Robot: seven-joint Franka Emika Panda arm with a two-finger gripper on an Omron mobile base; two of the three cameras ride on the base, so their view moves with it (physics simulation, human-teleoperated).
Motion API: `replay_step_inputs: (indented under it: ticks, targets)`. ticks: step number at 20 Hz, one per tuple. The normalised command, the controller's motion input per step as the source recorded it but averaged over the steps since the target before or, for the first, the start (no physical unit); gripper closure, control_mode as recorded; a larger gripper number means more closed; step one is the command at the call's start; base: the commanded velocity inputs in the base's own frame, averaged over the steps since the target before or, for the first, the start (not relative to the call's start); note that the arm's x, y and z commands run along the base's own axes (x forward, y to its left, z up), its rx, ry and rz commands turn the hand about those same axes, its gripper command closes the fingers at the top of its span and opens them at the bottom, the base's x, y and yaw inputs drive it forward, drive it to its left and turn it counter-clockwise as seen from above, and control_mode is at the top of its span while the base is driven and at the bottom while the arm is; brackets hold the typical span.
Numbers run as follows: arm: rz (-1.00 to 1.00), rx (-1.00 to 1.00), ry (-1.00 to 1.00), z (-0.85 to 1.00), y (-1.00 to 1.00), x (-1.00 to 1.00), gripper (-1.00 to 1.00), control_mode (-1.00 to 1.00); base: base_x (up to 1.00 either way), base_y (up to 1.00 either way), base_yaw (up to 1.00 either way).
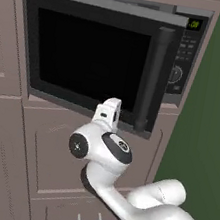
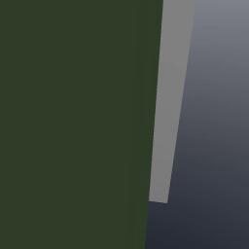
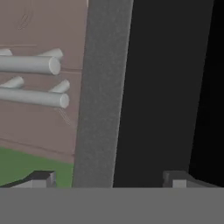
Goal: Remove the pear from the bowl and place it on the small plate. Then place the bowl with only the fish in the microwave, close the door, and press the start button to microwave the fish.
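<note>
Pincer [image 3: 109,179] stands wide, straddling the door [image 3: 103,96] edge; you see its frame running twelve to six between the tips.

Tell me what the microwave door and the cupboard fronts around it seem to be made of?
The door looks like black glass in a grey, matte frame, probably metal or plastic; its bar handle is dark and smooth. The cabinet fronts look like painted wood, matte mauve with faint grain and raised panels. It is all rendered, so these are guesses from the look alone.
</note>
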Motion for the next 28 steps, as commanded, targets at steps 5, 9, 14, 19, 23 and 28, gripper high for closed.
replay_step_inputs:
  ticks: [5,9,14,19,23,28]
  targets:
    - [0.44,0.05,0.00,0.36,0.00,1.00,-1.00,-1.00,0.00,0.00,0.00]
    - [0.34,0.00,0.03,0.34,0.00,0.98,-1.00,-1.00,0.00,0.00,0.00]
    - [0.21,0.00,0.07,0.41,0.00,0.80,-1.00,-1.00,0.00,0.00,0.00]
    - [0.03,0.00,0.16,0.53,0.00,0.56,-1.00,-1.00,0.00,0.00,0.00]
    - [0.00,0.00,0.21,0.16,0.00,0.51,-1.00,-1.00,0.00,0.00,0.00]
    - [0.00,-0.01,0.32,0.00,0.06,0.42,-1.00,-1.00,0.00,0.00,0.00]
